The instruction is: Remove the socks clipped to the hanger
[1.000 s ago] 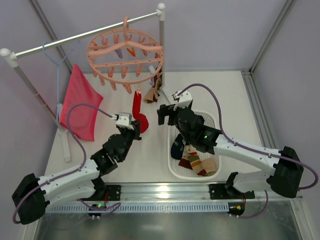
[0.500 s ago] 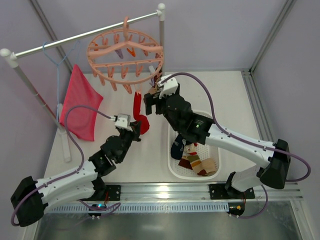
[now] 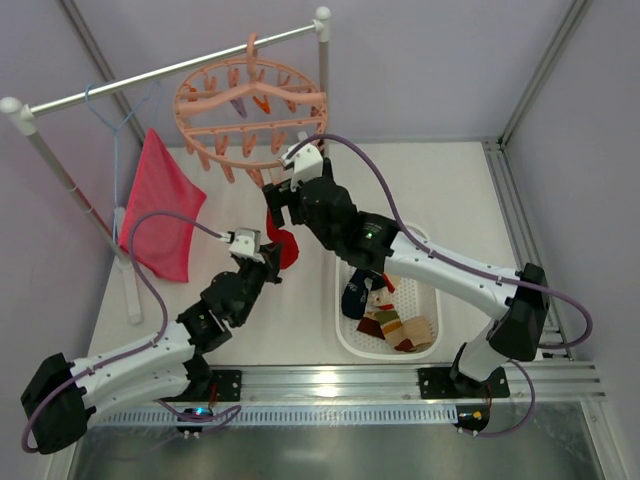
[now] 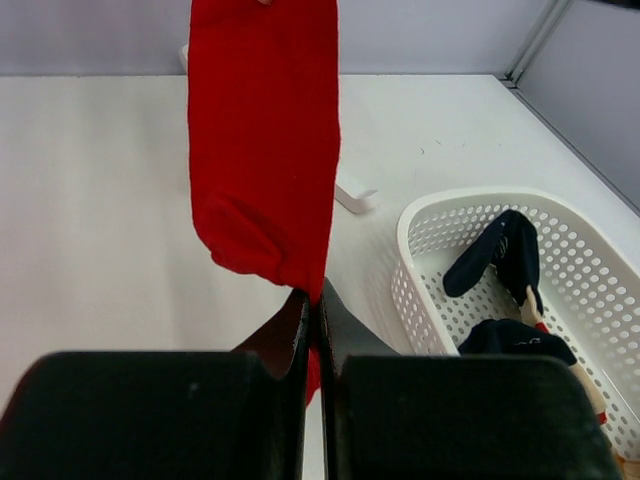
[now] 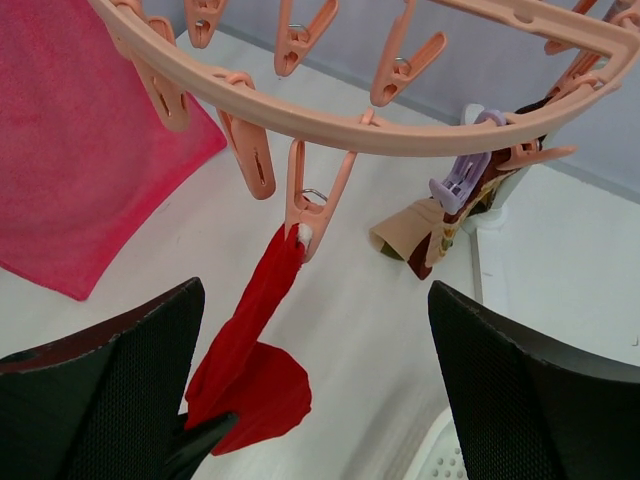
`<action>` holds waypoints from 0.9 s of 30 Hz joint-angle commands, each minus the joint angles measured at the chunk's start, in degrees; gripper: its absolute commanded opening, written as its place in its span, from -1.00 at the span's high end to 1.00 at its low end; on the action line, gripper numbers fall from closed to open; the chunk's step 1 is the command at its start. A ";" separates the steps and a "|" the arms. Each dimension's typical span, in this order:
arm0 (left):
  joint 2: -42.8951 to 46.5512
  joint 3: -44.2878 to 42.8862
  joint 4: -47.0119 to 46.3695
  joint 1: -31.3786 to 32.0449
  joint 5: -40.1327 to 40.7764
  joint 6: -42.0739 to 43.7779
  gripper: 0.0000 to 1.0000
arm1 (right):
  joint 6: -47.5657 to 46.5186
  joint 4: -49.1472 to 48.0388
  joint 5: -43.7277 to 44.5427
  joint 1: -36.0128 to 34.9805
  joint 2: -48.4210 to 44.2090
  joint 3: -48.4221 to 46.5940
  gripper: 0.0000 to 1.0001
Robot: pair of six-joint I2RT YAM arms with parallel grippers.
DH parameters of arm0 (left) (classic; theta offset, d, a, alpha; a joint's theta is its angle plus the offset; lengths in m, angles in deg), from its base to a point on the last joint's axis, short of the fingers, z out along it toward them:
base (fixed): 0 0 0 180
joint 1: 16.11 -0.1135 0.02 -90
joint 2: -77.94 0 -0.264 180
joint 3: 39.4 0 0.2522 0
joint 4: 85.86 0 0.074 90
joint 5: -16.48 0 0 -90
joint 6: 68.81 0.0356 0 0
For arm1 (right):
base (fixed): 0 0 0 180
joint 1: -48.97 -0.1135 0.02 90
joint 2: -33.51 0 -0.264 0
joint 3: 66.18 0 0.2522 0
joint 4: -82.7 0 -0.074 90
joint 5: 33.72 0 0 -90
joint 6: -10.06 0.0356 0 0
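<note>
The salmon-pink ring hanger (image 3: 250,112) hangs from the rail, and its rim shows in the right wrist view (image 5: 330,125). One peg (image 5: 310,205) holds the red sock (image 5: 250,350), which hangs down (image 3: 288,247). My left gripper (image 4: 318,300) is shut on the lower edge of the red sock (image 4: 265,150), and it also shows from the top (image 3: 268,262). My right gripper (image 3: 285,203) is open and empty, just below the hanger's front rim. Its jaws (image 5: 315,300) stand wide on either side of the peg and sock. A brown-tan diamond-patterned sock (image 5: 430,235) hangs from a peg further right.
A white perforated basket (image 3: 345,335) at the right front holds navy (image 3: 355,295) and striped (image 3: 395,325) socks; it also shows in the left wrist view (image 4: 420,215). A pink-red cloth (image 3: 160,210) and a light-blue wire hanger (image 3: 115,120) hang at the left of the rail (image 3: 150,75).
My right arm has swung left and back from above the basket to the red sock's peg under the hanger. The left gripper has kept its hold on the red sock.
</note>
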 commanded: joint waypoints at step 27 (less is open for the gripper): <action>3.30 1.13 -1.56 0.18 -1.43 -0.99 0.99 | -2.69 -3.70 5.22 -0.33 12.42 -13.28 -0.77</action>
